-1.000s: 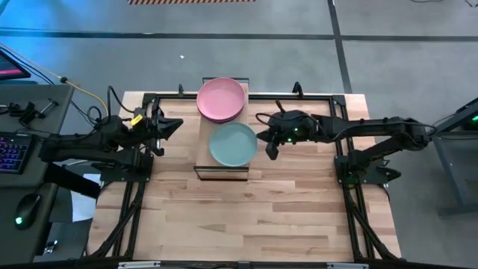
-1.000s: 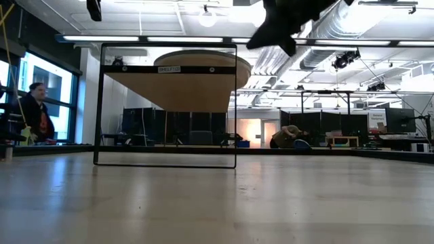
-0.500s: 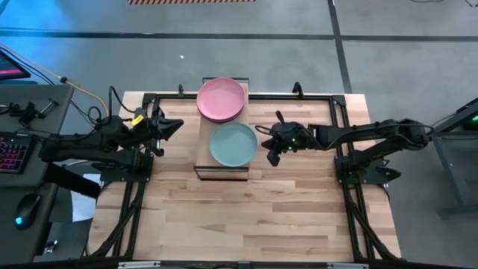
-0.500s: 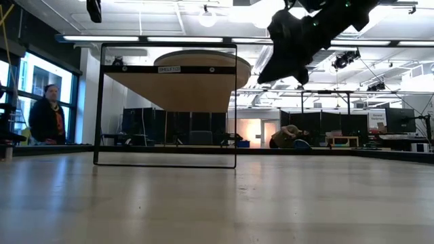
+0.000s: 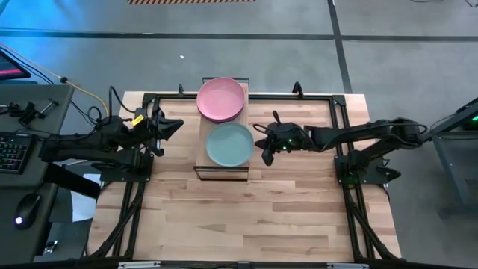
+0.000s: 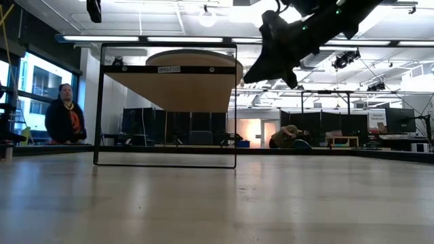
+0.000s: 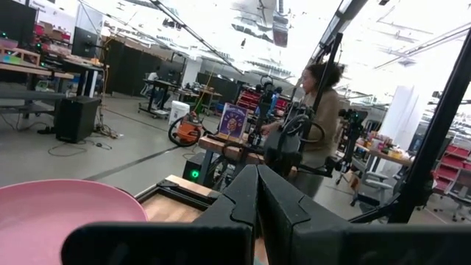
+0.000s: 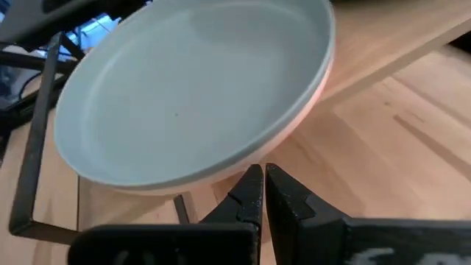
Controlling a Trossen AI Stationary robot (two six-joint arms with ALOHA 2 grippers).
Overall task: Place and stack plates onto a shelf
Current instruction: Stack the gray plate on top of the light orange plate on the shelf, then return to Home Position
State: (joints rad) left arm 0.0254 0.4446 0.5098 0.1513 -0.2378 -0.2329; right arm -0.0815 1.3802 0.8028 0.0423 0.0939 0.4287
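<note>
Two plate stacks (image 5: 221, 99) (image 5: 229, 144), one shelf (image 5: 202, 149), two arms.

A light wooden tabletop (image 5: 246, 217) stands on a grey concrete floor (image 5: 403, 60) crossed by dark lines. Beyond it lies a large workshop with ceiling strip lights (image 6: 169, 38), exposed ducts (image 6: 325, 30), tall windows (image 6: 34, 88), and a person (image 6: 66, 122) standing at the side.
</note>
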